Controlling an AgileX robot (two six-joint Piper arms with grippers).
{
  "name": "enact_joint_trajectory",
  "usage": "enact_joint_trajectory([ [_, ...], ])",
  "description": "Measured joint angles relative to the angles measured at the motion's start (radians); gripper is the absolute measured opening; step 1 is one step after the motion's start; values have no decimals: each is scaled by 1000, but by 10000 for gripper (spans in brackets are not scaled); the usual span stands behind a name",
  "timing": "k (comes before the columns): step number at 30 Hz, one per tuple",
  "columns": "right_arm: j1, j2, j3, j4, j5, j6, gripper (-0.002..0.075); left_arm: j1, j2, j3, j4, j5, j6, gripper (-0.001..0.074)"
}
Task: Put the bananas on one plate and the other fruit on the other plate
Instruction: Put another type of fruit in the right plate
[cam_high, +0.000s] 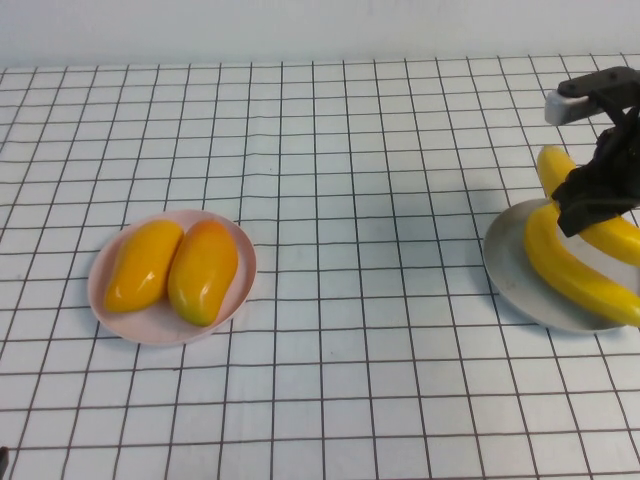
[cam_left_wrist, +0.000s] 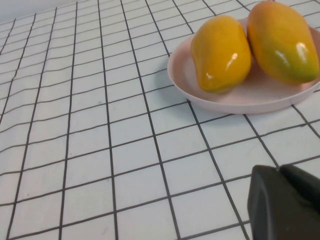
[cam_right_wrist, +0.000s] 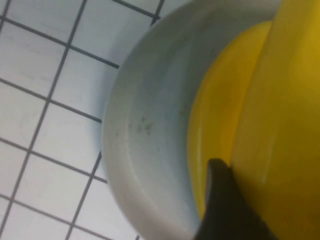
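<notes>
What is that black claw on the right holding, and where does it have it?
The right gripper grips one banana around its middle, over the grey plate. The left gripper, near the pink plate, holds nothing.

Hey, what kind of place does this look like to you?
Probably a robot test bench, not a kitchen: a white gridded tabletop, plastic-looking mangoes on a pink plate, and the right gripper at the bananas on a grey plate. The left gripper hovers near the pink plate.
</notes>
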Motion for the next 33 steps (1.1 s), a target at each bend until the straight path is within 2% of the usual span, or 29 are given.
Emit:
enact_joint_trajectory([
  [22,0,26,10,85,-40,-4,314,0,0,0,0,0,0,-4],
  [28,18,26,10,275,-13,-163,314,0,0,0,0,0,0,-4],
  [33,106,26,10,333,53,-251,314,0,0,0,0,0,0,-4],
])
